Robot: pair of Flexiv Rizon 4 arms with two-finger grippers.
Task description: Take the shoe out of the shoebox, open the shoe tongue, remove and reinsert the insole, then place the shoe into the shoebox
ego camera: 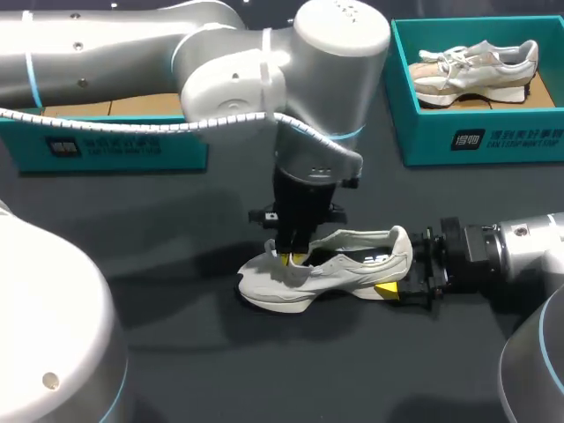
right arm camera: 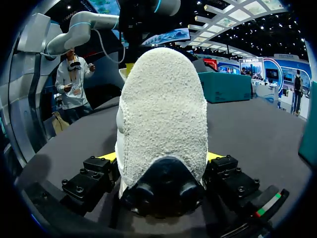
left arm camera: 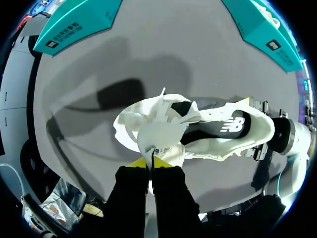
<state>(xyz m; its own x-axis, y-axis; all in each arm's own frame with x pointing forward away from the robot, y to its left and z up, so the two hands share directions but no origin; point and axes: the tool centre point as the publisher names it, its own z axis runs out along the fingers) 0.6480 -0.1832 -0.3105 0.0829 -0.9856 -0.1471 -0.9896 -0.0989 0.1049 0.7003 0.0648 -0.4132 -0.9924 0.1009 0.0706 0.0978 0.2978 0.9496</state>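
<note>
A white shoe [ego camera: 330, 267] lies on its sole on the dark table, toe toward my left. Coming down from above, my left gripper [ego camera: 289, 257] is shut on the shoe's tongue [left arm camera: 159, 138], its yellow tips [left arm camera: 150, 162] pinched on the white fabric over the opening. The dark insole [left arm camera: 218, 130] shows inside the shoe. At table level my right gripper [ego camera: 401, 275] has the heel [right arm camera: 163, 114] between its fingers [right arm camera: 106, 156], one on each side and both touching. An open teal shoebox [ego camera: 115, 141] stands at the back left.
A second teal shoebox [ego camera: 476, 132] at the back right holds another pale shoe [ego camera: 476, 70]. My left arm's large body [ego camera: 264, 62] hangs over the table's middle. Bare dark tabletop [ego camera: 176, 229] surrounds the shoe.
</note>
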